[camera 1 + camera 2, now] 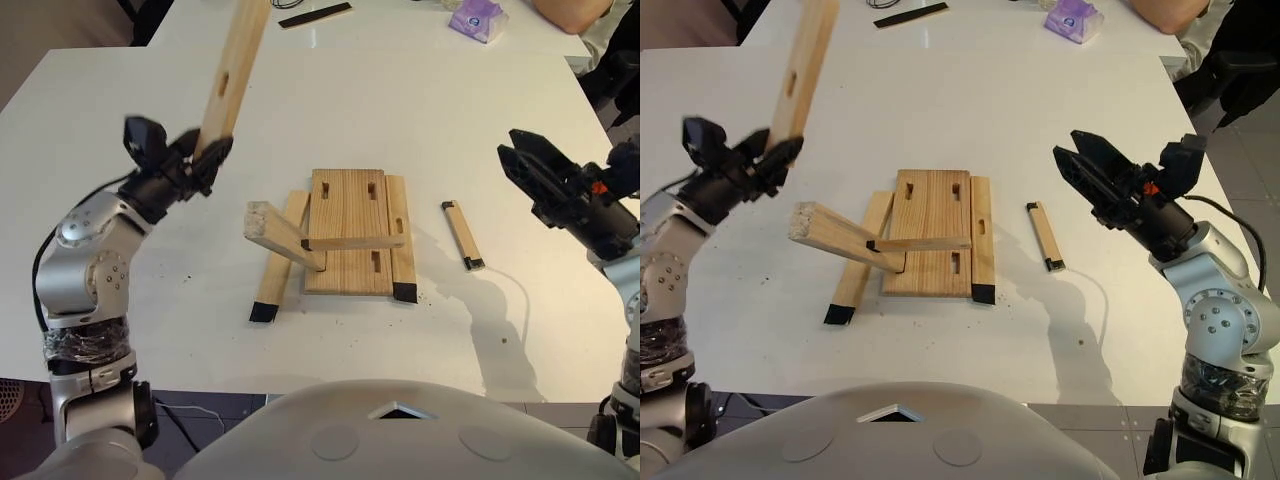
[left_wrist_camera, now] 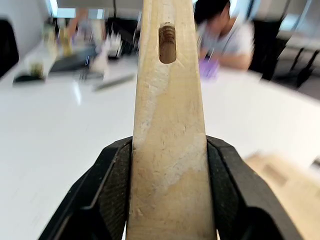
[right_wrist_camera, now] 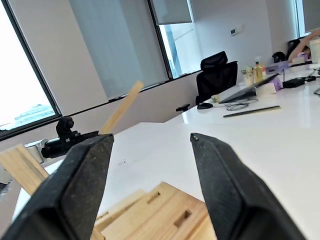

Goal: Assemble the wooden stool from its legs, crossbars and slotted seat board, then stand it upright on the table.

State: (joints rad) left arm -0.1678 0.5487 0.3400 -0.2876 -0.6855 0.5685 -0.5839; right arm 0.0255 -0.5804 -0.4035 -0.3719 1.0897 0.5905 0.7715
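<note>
The slotted seat board (image 1: 348,215) lies flat mid-table, with a leg (image 1: 277,233) standing tilted out of its front left slot and a thin crossbar (image 1: 355,242) across it. Two more legs with black tips lie alongside: one (image 1: 280,256) at its left, one (image 1: 401,240) at its right. A short crossbar (image 1: 462,234) lies apart to the right. My left gripper (image 1: 200,152) is shut on the lower end of another slotted leg (image 1: 233,70), held up at a slant over the table's left side. My right gripper (image 1: 1080,170) hovers open above the table's right side, holding nothing.
A black strip (image 1: 314,14) and a purple packet (image 1: 476,18) lie at the table's far edge. Bare table surface (image 1: 400,110) spreads beyond the seat board and in front of it.
</note>
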